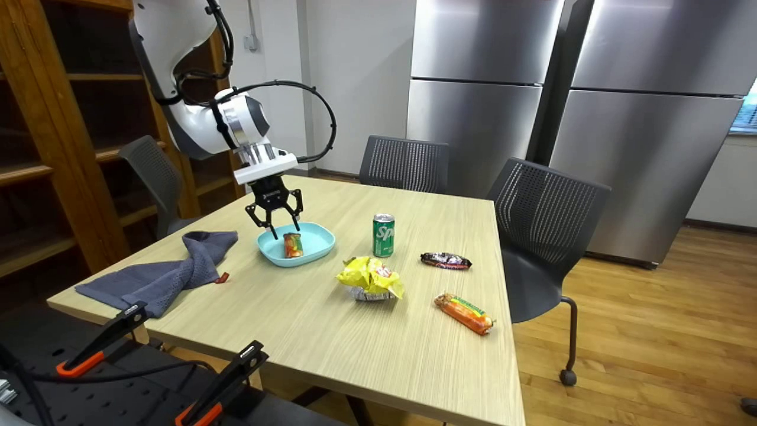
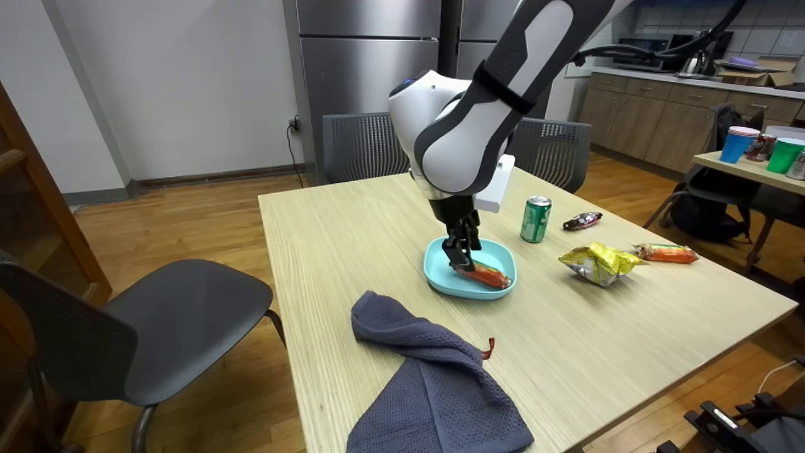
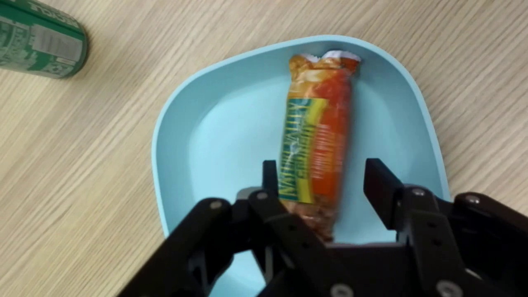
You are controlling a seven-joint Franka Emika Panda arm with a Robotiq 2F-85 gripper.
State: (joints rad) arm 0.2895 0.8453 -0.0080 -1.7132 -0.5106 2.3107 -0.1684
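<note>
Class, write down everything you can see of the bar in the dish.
The bar is long and narrow, in a shiny, creased wrapper that looks like plastic film: mostly orange-red, browner at the ends, with a green and yellow panel bearing "NATURALLY"; other print is blurred. One end has a pale crimped edge; in the wrist view the gripper partly hides the other. It lies in the dish, crimped end near the wall, between parted fingers, apparently ungripped.
</note>
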